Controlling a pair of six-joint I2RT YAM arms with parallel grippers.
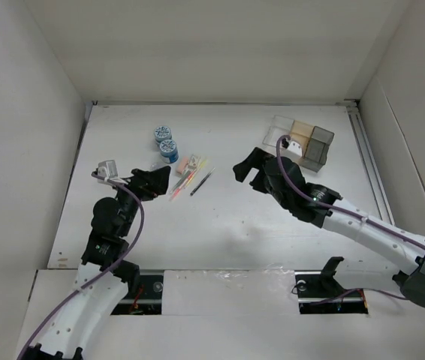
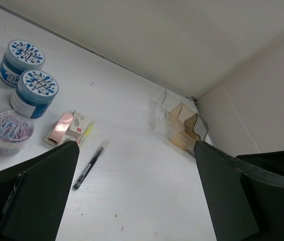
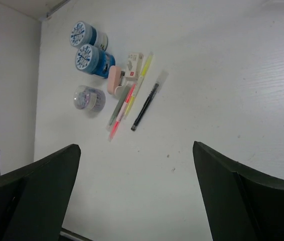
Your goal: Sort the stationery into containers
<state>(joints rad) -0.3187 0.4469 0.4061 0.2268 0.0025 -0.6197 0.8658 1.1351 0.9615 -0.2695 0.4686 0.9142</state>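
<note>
Two blue cylinders (image 1: 166, 142) with patterned tops stand at the back left. They also show in the left wrist view (image 2: 33, 90) and the right wrist view (image 3: 89, 57). A pinkish-white block (image 1: 188, 164) lies beside them, with yellow and pink pens (image 1: 185, 181) and a dark pen (image 1: 202, 182) just in front. The joined boxes (image 1: 302, 141) stand at the back right. My left gripper (image 1: 160, 181) is open and empty, just left of the pens. My right gripper (image 1: 246, 174) is open and empty, between the pens and the boxes.
A clear tub of coloured paper clips (image 2: 8, 131) stands next to the cylinders and also shows in the right wrist view (image 3: 89, 98). White walls close in the table (image 1: 220, 217) on the left, back and right.
</note>
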